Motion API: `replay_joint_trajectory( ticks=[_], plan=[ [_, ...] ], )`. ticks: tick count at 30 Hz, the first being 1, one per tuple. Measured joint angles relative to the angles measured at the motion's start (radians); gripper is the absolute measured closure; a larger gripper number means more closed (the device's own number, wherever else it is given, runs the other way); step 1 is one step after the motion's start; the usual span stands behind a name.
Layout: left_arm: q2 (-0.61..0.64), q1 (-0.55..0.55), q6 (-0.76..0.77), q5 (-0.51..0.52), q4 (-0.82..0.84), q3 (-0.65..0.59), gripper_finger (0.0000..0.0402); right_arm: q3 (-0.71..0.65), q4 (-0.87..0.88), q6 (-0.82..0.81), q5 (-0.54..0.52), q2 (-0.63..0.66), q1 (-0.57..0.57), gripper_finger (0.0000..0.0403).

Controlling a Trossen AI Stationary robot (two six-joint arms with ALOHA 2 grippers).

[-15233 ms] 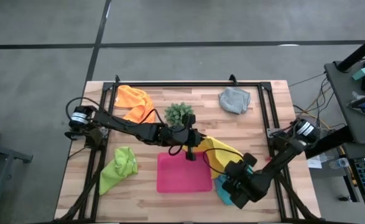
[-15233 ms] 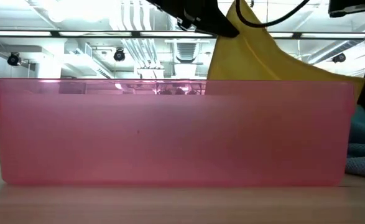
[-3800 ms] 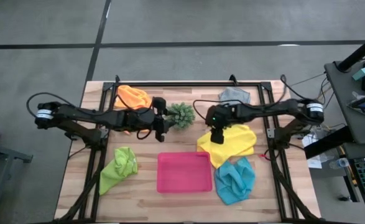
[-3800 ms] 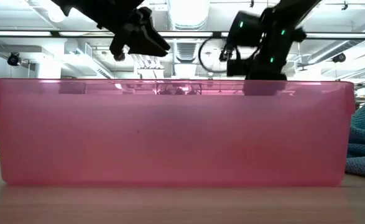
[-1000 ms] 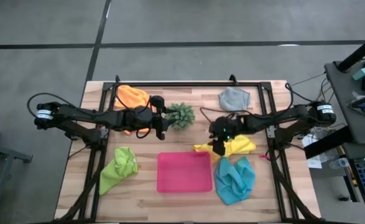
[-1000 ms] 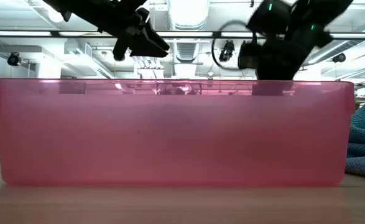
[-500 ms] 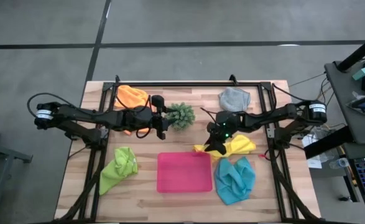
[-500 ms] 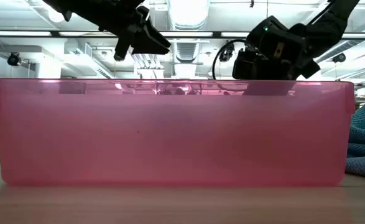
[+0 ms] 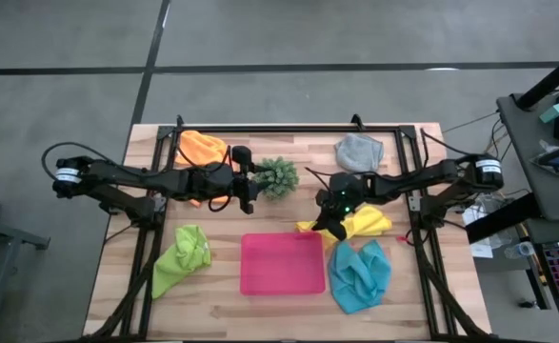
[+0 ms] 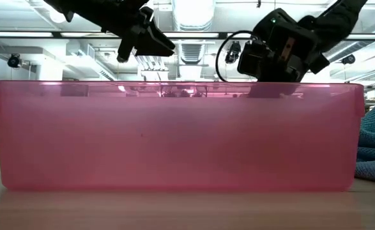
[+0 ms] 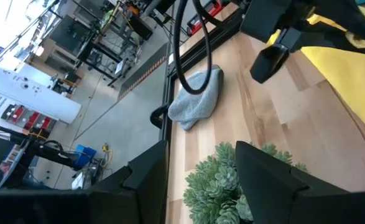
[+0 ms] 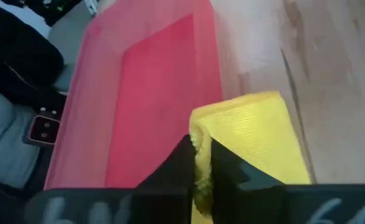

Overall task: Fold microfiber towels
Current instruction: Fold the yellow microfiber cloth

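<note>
- Right end effector [image 12: 199,163] pinches a corner of the yellow towel [image 9: 363,222], lying on the tabletop [image 9: 422,286] beside the pink tray [image 9: 281,267].
- Left end effector [image 9: 248,181] hovers open near the plant [image 9: 277,175].
- Best carry the corner low across, aligning edges before letting go.

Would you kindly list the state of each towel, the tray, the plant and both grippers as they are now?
yellow towel: not yet folded, corner pinched by the right gripper
orange towel: crumpled
grey towel: crumpled
lime green towel: crumpled
light blue towel: crumpled
pink tray: empty
plant: upright
right gripper: shut on the yellow towel
left gripper: open, empty, beside the plant
</note>
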State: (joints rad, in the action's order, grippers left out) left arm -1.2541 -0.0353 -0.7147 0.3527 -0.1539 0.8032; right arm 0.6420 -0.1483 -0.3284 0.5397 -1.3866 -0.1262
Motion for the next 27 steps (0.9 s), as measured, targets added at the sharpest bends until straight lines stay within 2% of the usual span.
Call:
replay_joint_trajectory(
  ticks=[4,8,12,17,22,27],
  plan=[
    [0.000,0.000,0.000,0.000,0.000,0.000,0.0228,0.095,0.284,0.083,-0.117,0.019,-0.013,0.0393],
    [0.000,0.000,-0.002,0.000,-0.002,-0.001,0.0228,0.229,0.546,0.202,-0.295,0.016,-0.012,0.0394],
    [0.000,0.000,-0.003,0.000,-0.003,-0.002,0.0228,0.344,0.716,0.317,-0.493,-0.001,-0.017,0.0394],
    [0.000,0.000,-0.003,0.000,-0.004,-0.002,0.0228,0.435,0.786,0.462,-0.641,-0.049,-0.042,0.0394],
    [0.000,0.000,-0.004,0.000,-0.004,-0.003,0.0228,0.496,0.786,0.591,-0.682,-0.158,-0.084,0.0394],
    [0.000,0.000,-0.004,0.000,-0.004,-0.003,0.0228,0.559,0.789,0.746,-0.899,-0.297,-0.094,0.0394]
  ],
)
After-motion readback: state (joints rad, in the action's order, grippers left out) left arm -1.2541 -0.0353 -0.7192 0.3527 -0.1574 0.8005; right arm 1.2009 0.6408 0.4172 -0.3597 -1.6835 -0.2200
